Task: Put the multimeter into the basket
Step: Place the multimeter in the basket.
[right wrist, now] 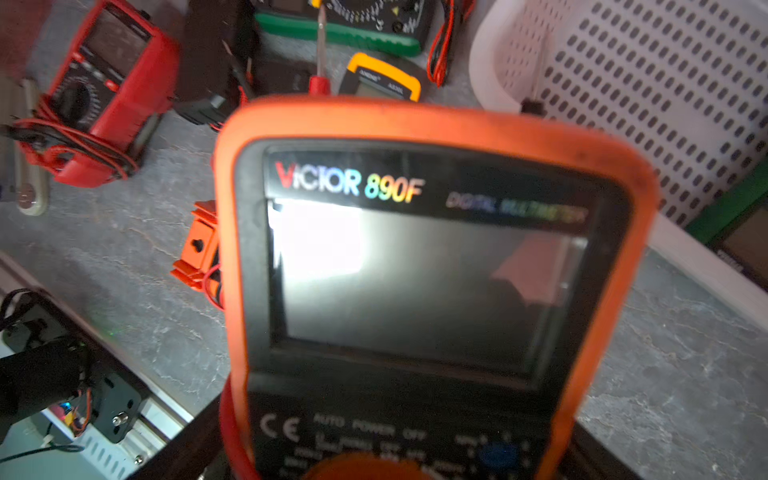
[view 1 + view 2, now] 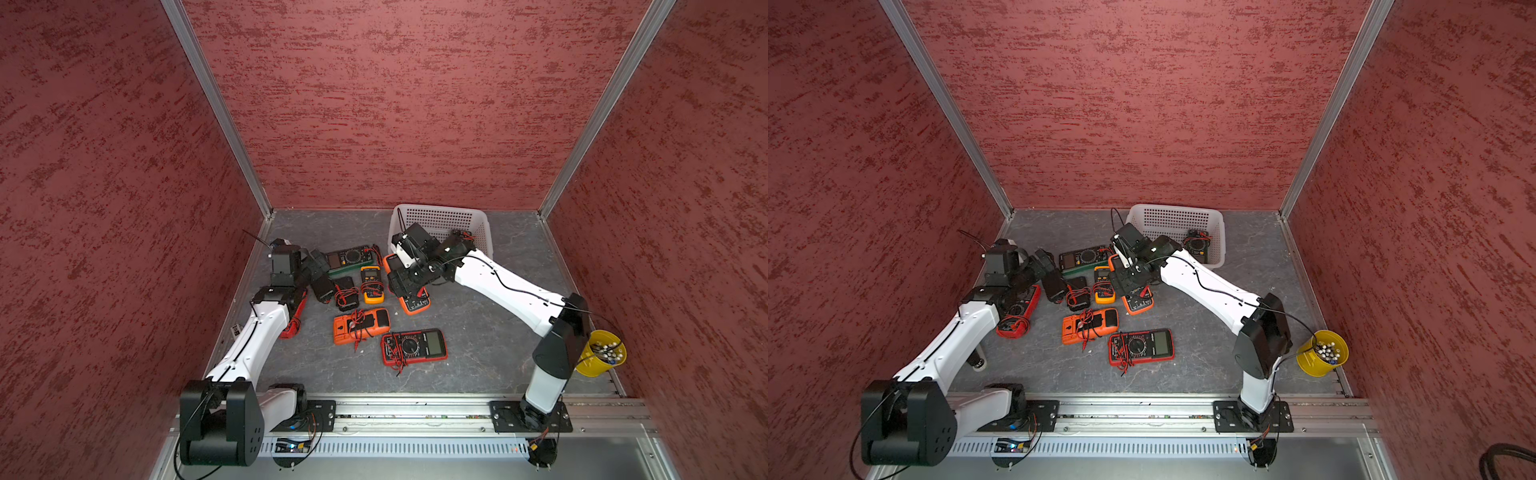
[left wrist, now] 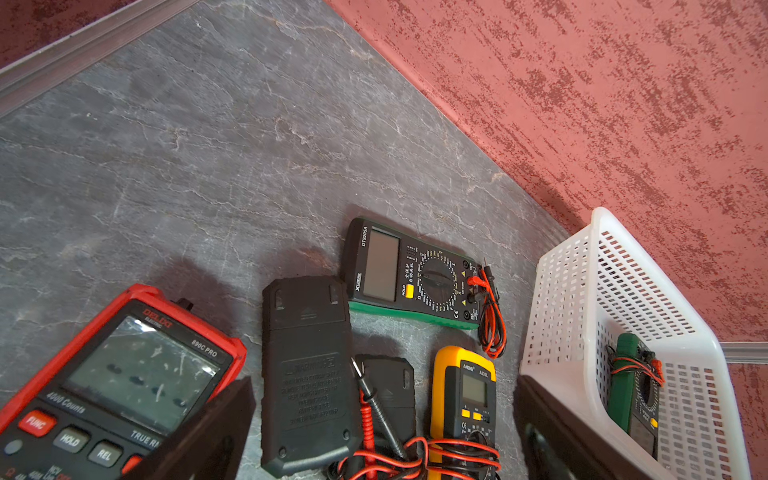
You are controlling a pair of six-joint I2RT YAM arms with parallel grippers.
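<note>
The white perforated basket (image 2: 444, 216) (image 2: 1177, 216) stands at the back right, with a green-edged multimeter (image 2: 1198, 245) (image 3: 631, 395) inside. My right gripper (image 2: 405, 286) (image 1: 386, 457) is shut on the sides of an orange Victor multimeter (image 2: 411, 305) (image 1: 415, 270), just in front of the basket's near left corner. This multimeter fills the right wrist view, screen up. My left gripper (image 2: 318, 266) (image 3: 386, 449) hangs open above a black face-down multimeter (image 3: 307, 374), holding nothing.
Several more multimeters lie on the grey floor: green-black (image 2: 351, 257), yellow (image 2: 372, 284), orange face-down (image 2: 361, 324), red-black (image 2: 413, 347), and red (image 2: 1017, 311) under the left arm. A yellow cup (image 2: 600, 353) stands at the right. Red walls enclose the space.
</note>
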